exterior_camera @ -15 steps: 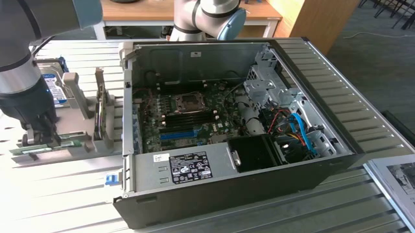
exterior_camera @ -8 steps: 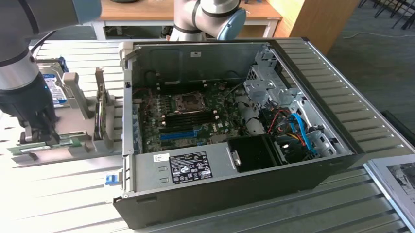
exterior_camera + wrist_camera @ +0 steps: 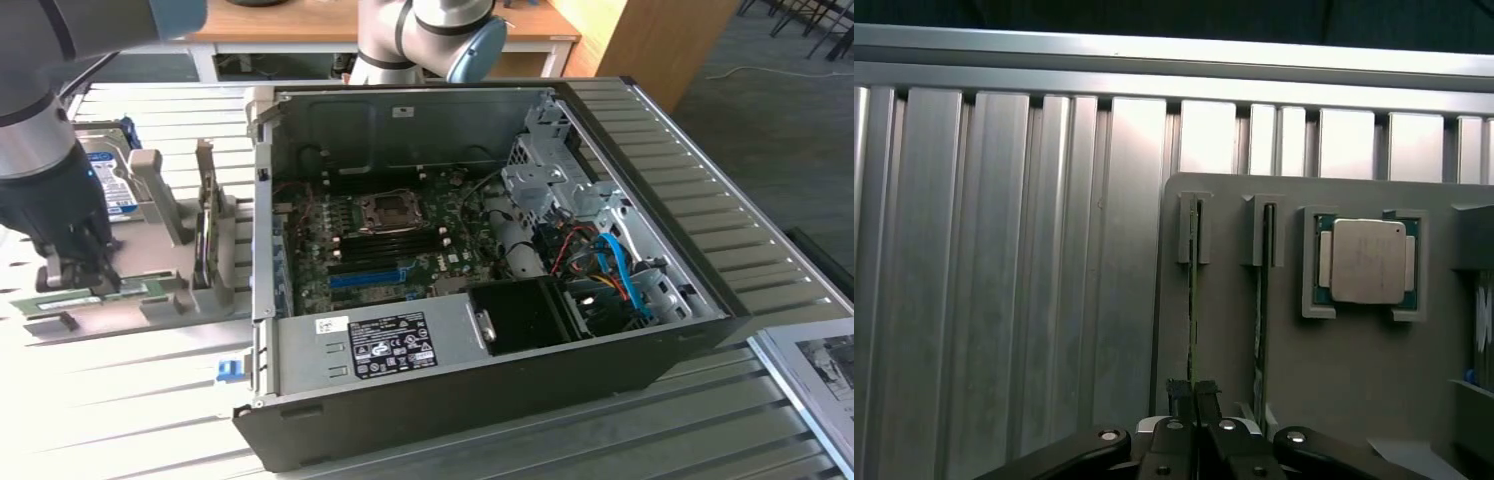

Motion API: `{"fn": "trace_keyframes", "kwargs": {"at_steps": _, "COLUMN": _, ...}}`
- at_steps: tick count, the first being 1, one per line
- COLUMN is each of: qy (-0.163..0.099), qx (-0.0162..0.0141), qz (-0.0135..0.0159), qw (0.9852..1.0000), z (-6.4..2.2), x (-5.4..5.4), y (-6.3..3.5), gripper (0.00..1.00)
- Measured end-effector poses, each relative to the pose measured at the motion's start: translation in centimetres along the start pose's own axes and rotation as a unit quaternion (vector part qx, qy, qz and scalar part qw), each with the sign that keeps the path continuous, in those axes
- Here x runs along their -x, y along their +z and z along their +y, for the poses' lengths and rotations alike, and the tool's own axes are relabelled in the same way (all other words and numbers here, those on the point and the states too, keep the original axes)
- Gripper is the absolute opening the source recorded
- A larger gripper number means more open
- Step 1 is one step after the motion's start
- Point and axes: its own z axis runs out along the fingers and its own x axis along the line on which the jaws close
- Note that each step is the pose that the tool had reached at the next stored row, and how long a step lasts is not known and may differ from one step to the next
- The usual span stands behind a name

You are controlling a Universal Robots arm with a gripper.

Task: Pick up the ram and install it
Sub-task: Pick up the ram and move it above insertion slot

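**At the parts holder, fingers pinched on the ram**

Beneath the fingers [image 3: 1179,392] and all around, slatted metal table [image 3: 134,420], bearing the whole job. Well apart from them, toward the exterior view's right, open computer case [image 3: 441,420] laid on its side, motherboard [image 3: 387,250] facing up, presumably so a stick can go in from above. Directly under them, grey parts holder [image 3: 1354,400], keeping each component in its own seat for a clean pick. Farther off across the holder, hard drive [image 3: 114,170] with a blue-white label, propped upright. Nearer, beyond the neighbouring slot, square silver processor [image 3: 1367,260] lying flat in a framed pocket. Just beside the fingers, second stick [image 3: 1262,290] standing on edge in its slot. Between them, the ram [image 3: 1192,300], on edge in its own slot, far end caught in a small bracket, thin top edge offered upward, hence the grip from above. Gripper [image 3: 1193,392] drawn narrow, pads seemingly closed on that edge. Not lifted clear of the holder, as far as can be judged.
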Motion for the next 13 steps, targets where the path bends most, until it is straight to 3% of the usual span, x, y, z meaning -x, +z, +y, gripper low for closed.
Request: {"fn": "trace_keyframes", "kwargs": {"at_steps": 13, "qy": 0.011, "qx": 0.0002, "qz": -0.0005, "qw": 0.9999, "z": 0.01, "x": -0.02, "y": -1.04, "gripper": 0.12}}
